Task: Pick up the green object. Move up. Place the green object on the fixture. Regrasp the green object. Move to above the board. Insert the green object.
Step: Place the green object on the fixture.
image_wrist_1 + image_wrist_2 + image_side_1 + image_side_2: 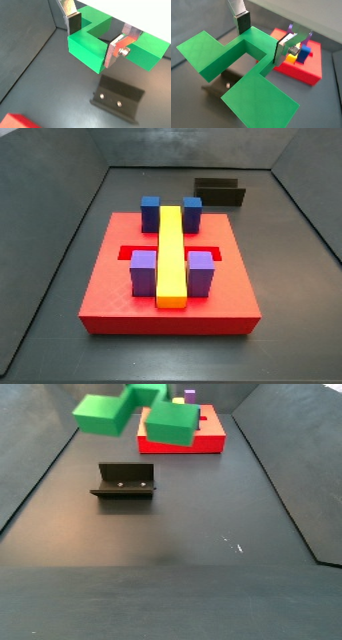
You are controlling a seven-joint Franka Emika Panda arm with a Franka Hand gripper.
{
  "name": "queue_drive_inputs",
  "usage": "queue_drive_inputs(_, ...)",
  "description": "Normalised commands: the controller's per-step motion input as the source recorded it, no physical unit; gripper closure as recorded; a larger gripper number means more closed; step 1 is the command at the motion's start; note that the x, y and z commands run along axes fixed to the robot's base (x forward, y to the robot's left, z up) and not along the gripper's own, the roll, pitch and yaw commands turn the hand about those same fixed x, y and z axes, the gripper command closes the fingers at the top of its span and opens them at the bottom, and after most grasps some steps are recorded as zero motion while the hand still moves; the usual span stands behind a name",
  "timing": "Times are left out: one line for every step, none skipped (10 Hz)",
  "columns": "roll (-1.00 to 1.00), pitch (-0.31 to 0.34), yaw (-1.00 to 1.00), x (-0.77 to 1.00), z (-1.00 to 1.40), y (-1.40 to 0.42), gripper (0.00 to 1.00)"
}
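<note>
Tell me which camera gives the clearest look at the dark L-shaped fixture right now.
A side view: the dark L-shaped fixture shows whole, unobstructed, below the end effector-held bright green plastic block. A wrist view shows it from above; another side view shows it small, far behind the red board.

Matt green object (90,47) sits between the end effector (95,36)'s brushed-metal fingers (121,46); fixture (119,98) dull dark.

The green object (140,411) is held clear of the floor between the fingers of the tool (93,35), above the fixture (124,481). The fixture stands empty on the dark floor. The red board (168,278) carries a yellow bar between blue and purple blocks.
</note>
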Motion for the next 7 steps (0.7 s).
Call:
queue_drive_inputs(-1.00,-0.251,-0.26,0.42,0.14,0.00,1.00)
queue_drive_inputs(-1.00,-0.231,-0.21,0.45,0.00,0.00,1.00)
queue_drive_inputs(-1.00,-0.277,-0.02,0.35,0.00,-0.02,1.00)
queue_drive_inputs(-0.86,-0.129,0.06,0.38,0.00,-0.16,1.00)
queue_drive_inputs(-0.72,-0.014,0.27,0.35,0.00,-0.26,1.00)
queue_drive_inputs(-0.46,0.006,0.43,0.37,-0.02,-0.34,1.00)
queue_drive_inputs(-0.06,0.214,0.50,0.35,-0.17,-0.43,1.00)
